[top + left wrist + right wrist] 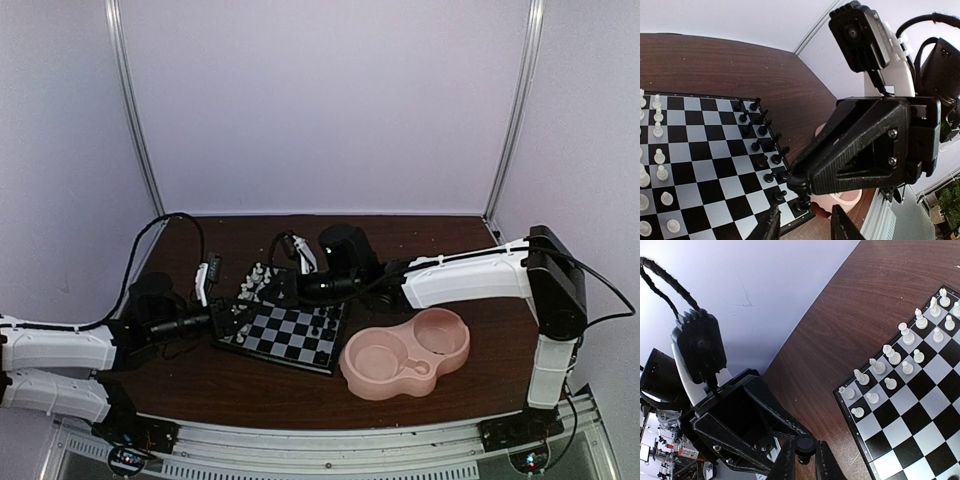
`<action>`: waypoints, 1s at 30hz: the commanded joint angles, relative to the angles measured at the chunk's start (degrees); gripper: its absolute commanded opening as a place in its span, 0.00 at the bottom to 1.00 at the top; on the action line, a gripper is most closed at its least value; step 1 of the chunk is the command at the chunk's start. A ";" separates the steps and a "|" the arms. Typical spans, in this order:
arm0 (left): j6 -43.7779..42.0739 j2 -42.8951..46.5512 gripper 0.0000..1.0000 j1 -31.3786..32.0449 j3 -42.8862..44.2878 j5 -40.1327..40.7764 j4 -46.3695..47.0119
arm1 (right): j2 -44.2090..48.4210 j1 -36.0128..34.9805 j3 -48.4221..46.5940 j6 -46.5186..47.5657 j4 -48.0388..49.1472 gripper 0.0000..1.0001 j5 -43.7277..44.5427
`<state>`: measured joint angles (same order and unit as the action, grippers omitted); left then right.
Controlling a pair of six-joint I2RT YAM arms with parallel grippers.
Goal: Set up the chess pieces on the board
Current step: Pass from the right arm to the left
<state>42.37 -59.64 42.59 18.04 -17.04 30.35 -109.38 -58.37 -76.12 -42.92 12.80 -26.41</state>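
top view, room: the board (pixel 285 335) sits mid-counter (pixel 400 235), with bare brown wood behind it up to the back wall. The pink dish (pixel 405 355) is just beside its right corner.
top view, heading: the board is skewed, so its sides run diagonal to the counter's front edge. The white chessmen (pixel 258 275) line the far-left side.
top view, claws: the left claw (pixel 222 318) is at the board's left edge and the right claw (pixel 300 288) is over the far side. Honestly too small here to judge the gaps.
left wrist, room: the board's border ends right by the pink dish (pixel 847 197), so it's tight there, with bare counter beyond the far edge.
left wrist, heading: the black chessmen (pixel 760 145) stand upright in two diagonal rows along the right side.
left wrist, claw: the left claw (pixel 805 227) is partly spread with nothing between the fingers.
right wrist, room: a wide strip of wood runs left of the board (pixel 920 410).
right wrist, claw: the right claw (pixel 805 455) is pinched narrow on a black piece (pixel 805 445), held upright above the counter just off the board's corner.
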 commanded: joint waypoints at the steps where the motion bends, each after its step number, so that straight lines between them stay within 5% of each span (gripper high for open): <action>1: 0.39 -1.53 0.33 0.30 2.20 -1.40 3.35 | 1.04 -0.26 0.71 -0.48 2.39 0.12 -0.98; 16: 0.61 -2.61 0.19 0.32 2.66 -1.08 4.54 | 0.77 -1.03 0.36 0.31 1.83 0.12 -0.59; 24: 0.69 -2.49 0.00 0.38 2.74 -1.11 4.32 | 1.11 -1.04 0.55 0.44 1.98 0.12 -0.36; 30: 0.40 -0.52 0.00 0.34 3.71 -0.41 -2.90 | 4.24 -0.89 3.29 3.31 0.91 0.27 3.47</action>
<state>43.46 -62.00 42.61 19.33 -17.56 30.74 -108.88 -59.13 -75.05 -42.02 14.02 -26.24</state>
